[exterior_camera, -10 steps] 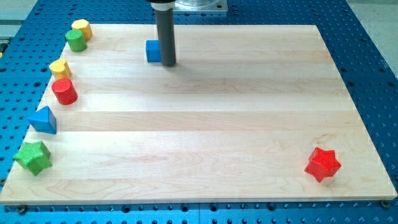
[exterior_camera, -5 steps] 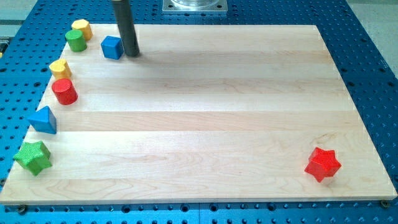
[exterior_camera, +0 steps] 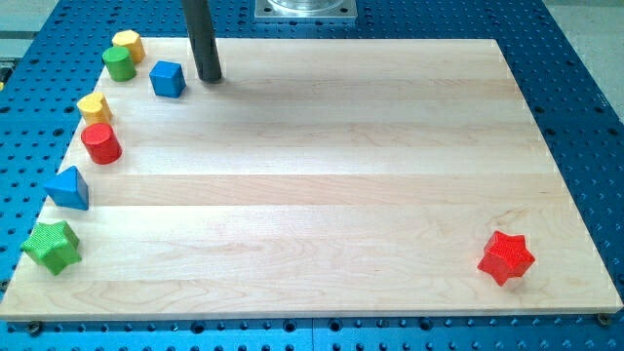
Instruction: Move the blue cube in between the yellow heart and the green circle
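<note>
Rod only, no claw fitted; our tip (exterior_camera: 210, 78) upper left, just right of blue cube (exterior_camera: 168, 78), apart. Cube right of green circle (exterior_camera: 119, 64), yellow heart (exterior_camera: 94, 106) lower left.

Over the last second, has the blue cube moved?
Yes. The blue cube slid toward the view's left, near the board's top edge to close beside the green circle. My tip now stands apart on its right.
</note>
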You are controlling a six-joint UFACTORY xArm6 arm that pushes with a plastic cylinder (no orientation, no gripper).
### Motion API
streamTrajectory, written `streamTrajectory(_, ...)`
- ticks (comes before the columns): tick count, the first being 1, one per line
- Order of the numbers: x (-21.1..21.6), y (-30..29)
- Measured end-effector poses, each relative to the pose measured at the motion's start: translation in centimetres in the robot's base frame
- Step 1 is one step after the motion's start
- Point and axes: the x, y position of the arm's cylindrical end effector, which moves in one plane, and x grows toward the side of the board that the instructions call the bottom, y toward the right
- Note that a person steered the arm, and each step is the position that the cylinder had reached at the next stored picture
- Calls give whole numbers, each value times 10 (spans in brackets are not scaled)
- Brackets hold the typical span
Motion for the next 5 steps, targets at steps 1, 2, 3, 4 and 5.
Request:
streamTrajectory(1, 2, -37)
streamTrajectory(2, 13, -70)
streamTrajectory(3, 35, -47)
streamTrajectory(4, 45, -55)
streamTrajectory(5, 45, -77)
